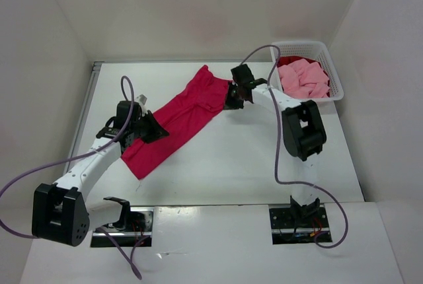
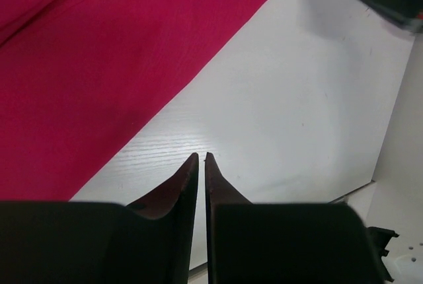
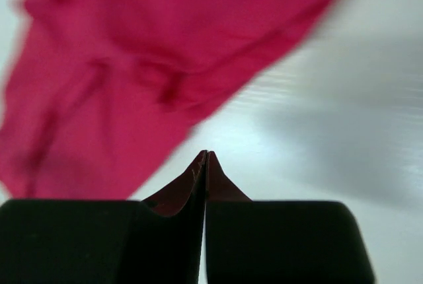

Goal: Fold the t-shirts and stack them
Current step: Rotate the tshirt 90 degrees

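Tabletop [image 1: 264,165], white and flat, carries everything here. The crimson-magenta t-shirt [image 1: 182,122] is the biggest thing on it: it lies stretched out in a long diagonal band from the near left toward the far middle, unfolded, with some wrinkles at its far end. At the far right corner stands a white lattice basket [image 1: 334,72]. Inside it the light pink t-shirt [image 1: 304,79] lies crumpled and takes up most of the room, and the dark red t-shirt [image 1: 295,55] shows as a dark strip behind it, against the far wall of the basket.

The left gripper [image 2: 201,157] sits at the near end of the crimson band. Its fingers are drawn almost together with only a thin slit between them, gripping nothing, and the tips are over bare table just beside the cloth's edge. The right gripper [image 3: 206,155] is at the far end, fingers pressed together and empty, tips just off the blurred cloth.
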